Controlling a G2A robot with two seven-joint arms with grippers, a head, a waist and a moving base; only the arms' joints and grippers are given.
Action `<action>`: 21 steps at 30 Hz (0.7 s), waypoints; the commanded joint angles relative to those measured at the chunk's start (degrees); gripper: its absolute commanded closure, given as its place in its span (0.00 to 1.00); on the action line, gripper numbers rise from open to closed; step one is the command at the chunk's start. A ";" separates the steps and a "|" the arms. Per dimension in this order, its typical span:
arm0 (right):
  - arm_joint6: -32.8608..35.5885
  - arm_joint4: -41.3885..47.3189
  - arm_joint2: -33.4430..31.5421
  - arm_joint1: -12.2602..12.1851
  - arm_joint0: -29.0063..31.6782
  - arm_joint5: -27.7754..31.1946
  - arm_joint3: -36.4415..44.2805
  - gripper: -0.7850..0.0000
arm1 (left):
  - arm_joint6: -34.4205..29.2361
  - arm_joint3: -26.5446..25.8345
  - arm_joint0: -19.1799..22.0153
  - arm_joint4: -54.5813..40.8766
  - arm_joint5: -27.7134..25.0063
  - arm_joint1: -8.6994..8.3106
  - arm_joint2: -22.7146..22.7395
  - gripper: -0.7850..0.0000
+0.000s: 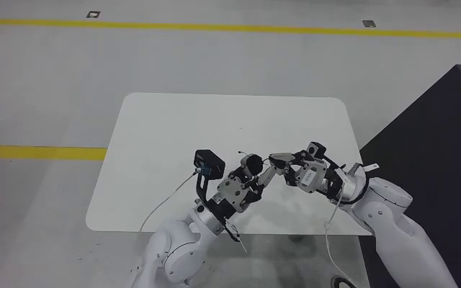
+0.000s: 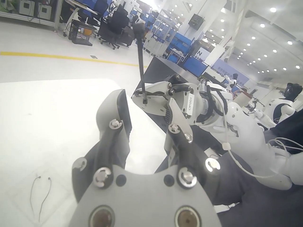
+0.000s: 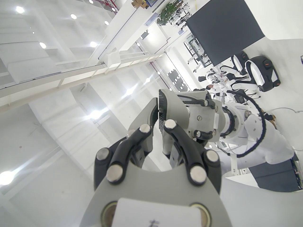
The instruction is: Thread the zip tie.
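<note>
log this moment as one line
right pincer shut on zip tie | zip tie near upright, straight, not yet threaded | left pincer open, facing it

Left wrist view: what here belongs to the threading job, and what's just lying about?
Job:
zip tie, upright in the shut right gripper
left gripper, open, just short of it

Lying about:
thin wire on the table

You get bright, even light from overhead on the white table [image 1: 180, 137], whose top glares almost blank in the left wrist view. Above the table, rows of ceiling lamps [image 2: 273, 9] flare in both wrist views, the zip tie [image 2: 140, 57] shows as a dark silhouette, and straight lines bow toward the edges.
</note>
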State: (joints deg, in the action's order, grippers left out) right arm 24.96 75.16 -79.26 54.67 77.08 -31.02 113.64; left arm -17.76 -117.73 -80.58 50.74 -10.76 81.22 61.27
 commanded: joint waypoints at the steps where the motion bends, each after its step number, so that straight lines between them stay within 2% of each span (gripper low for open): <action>1: -0.02 -0.12 -0.07 0.06 0.10 -0.04 0.03 1.00 | 0.22 0.01 0.04 -0.21 -0.11 -0.06 0.01 0.69; 11: 0.18 -0.25 -0.65 0.32 0.24 -0.33 0.13 1.00 | 0.43 -0.04 0.06 -0.42 0.22 -0.35 0.14 0.78; 21: 0.39 -0.39 -0.86 0.60 0.38 -0.56 0.29 1.00 | 0.30 -0.51 -0.39 -0.13 0.12 -0.65 -0.55 0.76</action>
State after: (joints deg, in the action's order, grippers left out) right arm 25.27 74.74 -80.15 55.23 77.48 -31.56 113.96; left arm -17.54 -118.22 -80.96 50.69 -10.66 80.59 60.78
